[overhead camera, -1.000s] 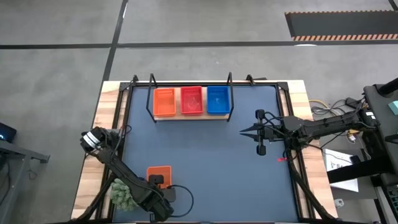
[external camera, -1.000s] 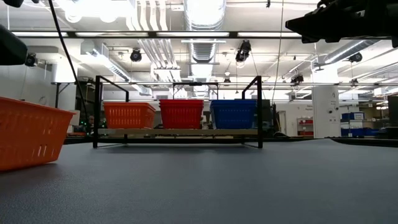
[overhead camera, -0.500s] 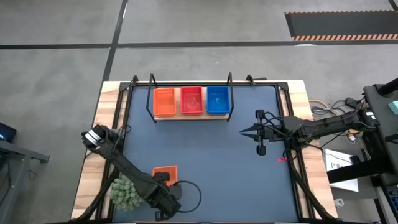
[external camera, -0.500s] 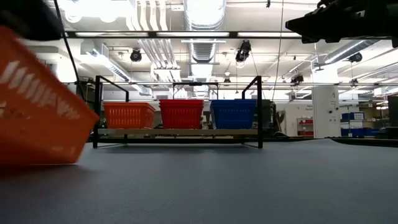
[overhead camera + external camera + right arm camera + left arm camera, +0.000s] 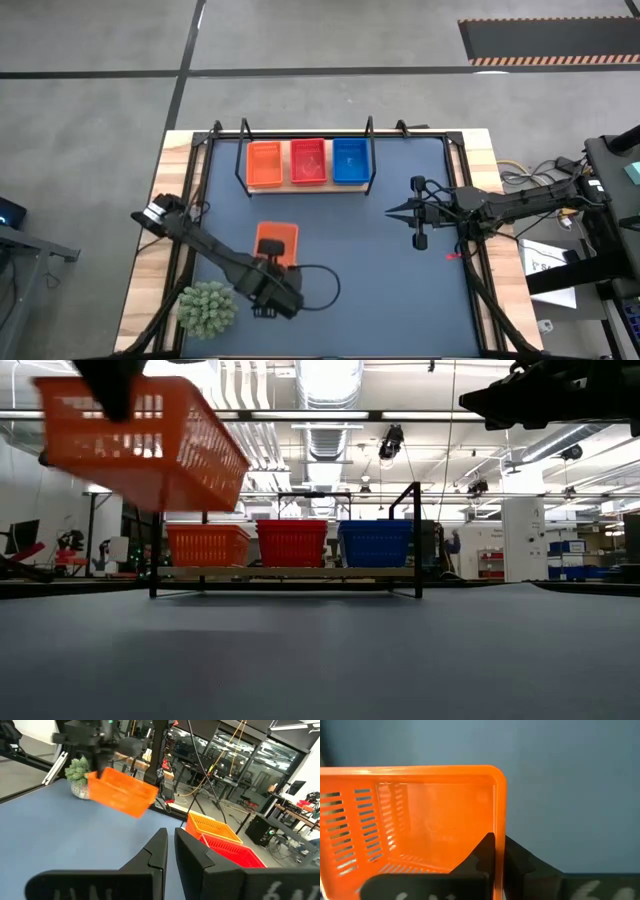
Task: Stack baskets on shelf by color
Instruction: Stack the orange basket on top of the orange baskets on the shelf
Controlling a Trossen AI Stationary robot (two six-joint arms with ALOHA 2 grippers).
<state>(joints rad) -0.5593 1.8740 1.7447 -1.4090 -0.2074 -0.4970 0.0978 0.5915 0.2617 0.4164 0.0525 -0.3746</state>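
an orange basket (image 5: 276, 240) has been lifted off the mat (image 5: 340, 270), clamped in the left gripper (image 5: 268, 262); the shelf (image 5: 308, 186) stack comes next. the right gripper (image 5: 398, 210) is kept nearly closed, empty.

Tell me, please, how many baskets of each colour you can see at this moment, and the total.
Orange: 2, one on the shelf at and one held up off the mat by the left gripper at.
Red: 1.
Blue: 1.
Total: 4 baskets.
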